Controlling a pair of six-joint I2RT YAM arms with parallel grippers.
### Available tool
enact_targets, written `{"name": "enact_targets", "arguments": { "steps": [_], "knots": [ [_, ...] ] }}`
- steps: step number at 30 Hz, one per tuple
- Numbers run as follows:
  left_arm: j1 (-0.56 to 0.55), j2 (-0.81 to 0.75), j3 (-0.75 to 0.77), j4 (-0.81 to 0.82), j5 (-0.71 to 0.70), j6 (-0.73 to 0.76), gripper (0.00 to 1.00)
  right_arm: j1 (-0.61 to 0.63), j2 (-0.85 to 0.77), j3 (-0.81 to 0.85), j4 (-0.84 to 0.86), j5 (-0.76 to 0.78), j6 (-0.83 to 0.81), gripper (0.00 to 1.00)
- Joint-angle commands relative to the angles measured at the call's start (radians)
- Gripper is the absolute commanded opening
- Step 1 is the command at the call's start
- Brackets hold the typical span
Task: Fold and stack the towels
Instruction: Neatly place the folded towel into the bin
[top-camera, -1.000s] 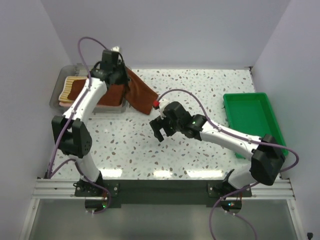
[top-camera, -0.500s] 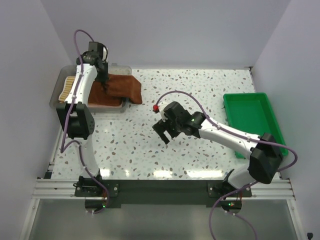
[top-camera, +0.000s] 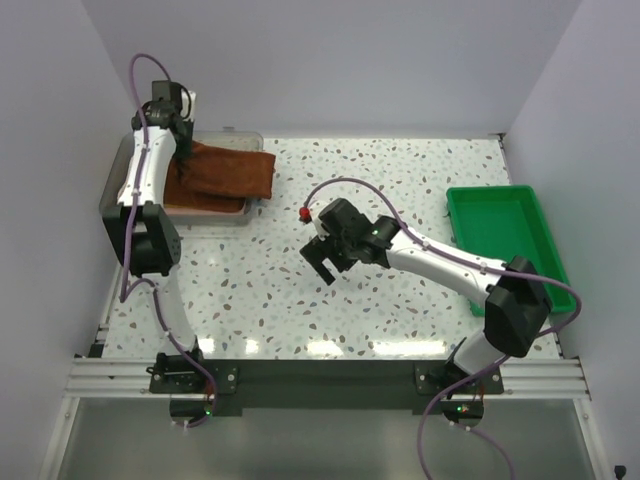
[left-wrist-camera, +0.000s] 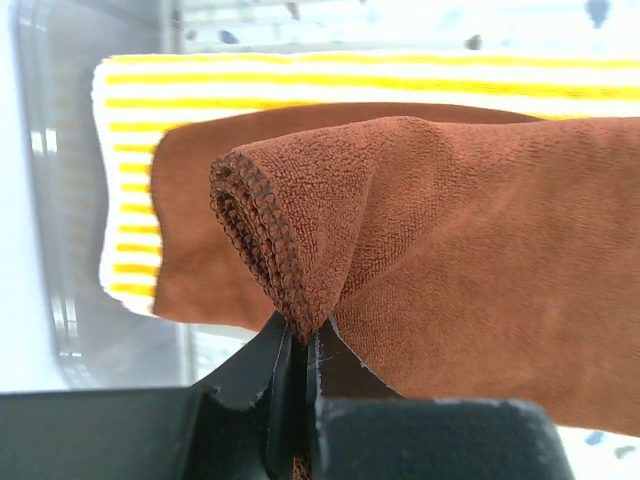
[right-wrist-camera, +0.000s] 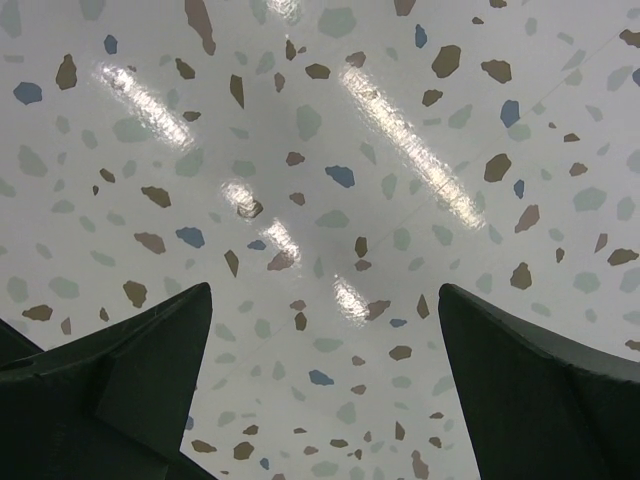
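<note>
Left wrist view: my left tool (left-wrist-camera: 305, 335) is pressed together on a hemmed fold of a rust-brown towel (left-wrist-camera: 450, 250). Its two dark fingers (left-wrist-camera: 250, 365) meet on the cloth with no gap, and the stitched edge curls up just off the tips. The rest of that towel drapes away to the right of the tool and is cut off by the frame. Beyond the tips and lower down, a second rust-brown towel (left-wrist-camera: 195, 240) lies flat on the yellow-and-white striped towel (left-wrist-camera: 130, 150). Both are in the clear bin (left-wrist-camera: 60, 200), whose wall stands to the tool's left.

In the top external view, the left tool (top-camera: 183, 148) sits over the bin's (top-camera: 112, 195) far-left corner. The held towel (top-camera: 230, 172) stretches from it to the right, across the pile and over the bin's right rim. The wrist hides the fingertips there, and the arm covers most of the pile's left side. A paler strip (top-camera: 205, 209) runs along the pile's near edge; I cannot tell which cloth it is.

My right tool (right-wrist-camera: 325, 330) is spread wide and holds nothing, with only the speckled bench (right-wrist-camera: 320, 150) between its fingers. The tips do not touch the bench. From above, this tool (top-camera: 325, 262) is over mid-bench, well apart from the towels and from the green tray (top-camera: 500, 240).
</note>
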Motion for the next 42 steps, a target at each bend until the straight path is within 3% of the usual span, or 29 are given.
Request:
{"name": "enact_targets", "arguments": {
  "steps": [1, 36, 39, 42],
  "knots": [
    [0.019, -0.028, 0.013, 0.075, -0.062, 0.088, 0.0, -0.003, 0.014, 0.054, -0.024, 0.03, -0.015, 0.98],
    [0.086, -0.004, -0.064, 0.186, -0.171, 0.158, 0.0, -0.003, 0.076, 0.117, -0.075, 0.047, -0.034, 0.98],
    [0.086, 0.016, -0.067, 0.191, -0.211, 0.152, 0.02, -0.004, 0.075, 0.113, -0.079, 0.044, -0.035, 0.98],
    [0.086, 0.024, -0.093, 0.212, -0.232, 0.148, 0.09, -0.004, 0.075, 0.113, -0.079, 0.042, -0.033, 0.98]
  ]
}}
